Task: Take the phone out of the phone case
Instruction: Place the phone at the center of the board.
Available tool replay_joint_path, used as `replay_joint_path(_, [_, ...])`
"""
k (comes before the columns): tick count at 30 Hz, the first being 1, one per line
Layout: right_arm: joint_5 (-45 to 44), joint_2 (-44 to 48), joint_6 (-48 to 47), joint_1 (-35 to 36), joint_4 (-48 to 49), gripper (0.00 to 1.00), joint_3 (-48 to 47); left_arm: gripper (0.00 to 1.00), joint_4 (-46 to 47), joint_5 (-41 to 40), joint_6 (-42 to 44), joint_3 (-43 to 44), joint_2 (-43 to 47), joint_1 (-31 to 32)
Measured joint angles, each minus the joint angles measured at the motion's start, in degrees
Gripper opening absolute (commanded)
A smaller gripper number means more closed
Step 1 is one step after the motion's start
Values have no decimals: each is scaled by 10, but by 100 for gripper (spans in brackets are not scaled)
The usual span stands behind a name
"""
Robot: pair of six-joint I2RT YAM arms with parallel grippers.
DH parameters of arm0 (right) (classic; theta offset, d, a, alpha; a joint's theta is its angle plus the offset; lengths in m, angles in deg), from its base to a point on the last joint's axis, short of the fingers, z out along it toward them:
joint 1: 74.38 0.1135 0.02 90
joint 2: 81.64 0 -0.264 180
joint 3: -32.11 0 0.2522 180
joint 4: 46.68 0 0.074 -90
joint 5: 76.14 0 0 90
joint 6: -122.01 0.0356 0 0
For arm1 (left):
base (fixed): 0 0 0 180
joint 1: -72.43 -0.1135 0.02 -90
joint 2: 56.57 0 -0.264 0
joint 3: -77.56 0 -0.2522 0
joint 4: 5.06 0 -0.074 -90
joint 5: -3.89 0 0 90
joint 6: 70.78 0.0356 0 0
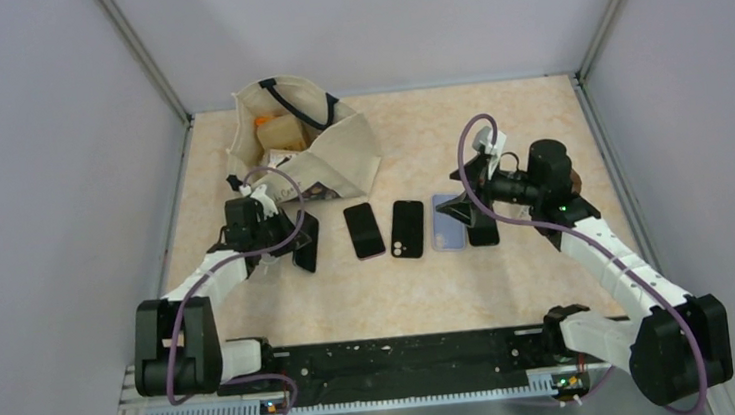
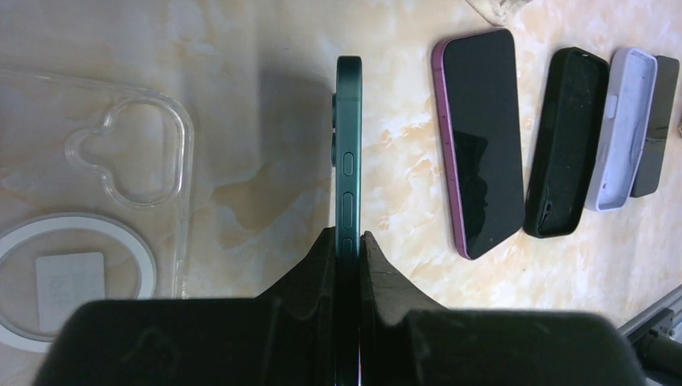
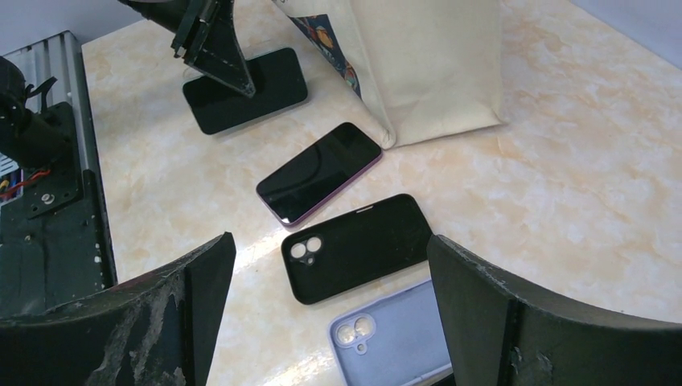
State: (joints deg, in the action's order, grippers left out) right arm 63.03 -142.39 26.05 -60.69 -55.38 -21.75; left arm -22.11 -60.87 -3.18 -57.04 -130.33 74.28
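My left gripper is shut on the edge of a dark green phone and holds it on its side above the table. The phone is out of the clear case, which lies flat to its left. In the top view the left gripper holds this phone at the left of the row. My right gripper is open and empty above a black case and a lavender case. In the top view it hovers over the lavender case.
A purple phone lies face up between the green phone and the black case. Another dark phone lies right of the lavender case. A cloth bag holding items stands at the back left. Walls enclose the table.
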Motion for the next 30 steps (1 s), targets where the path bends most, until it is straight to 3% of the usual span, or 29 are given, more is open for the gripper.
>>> replay_joint_path(12, [7,11,5,0,9,88,7,45,39,-7,-5,-18,-28,-4])
replay_joint_path(30, [15,11,13,0,9,89,7,63,40,-47,-20,-34,-5,-5])
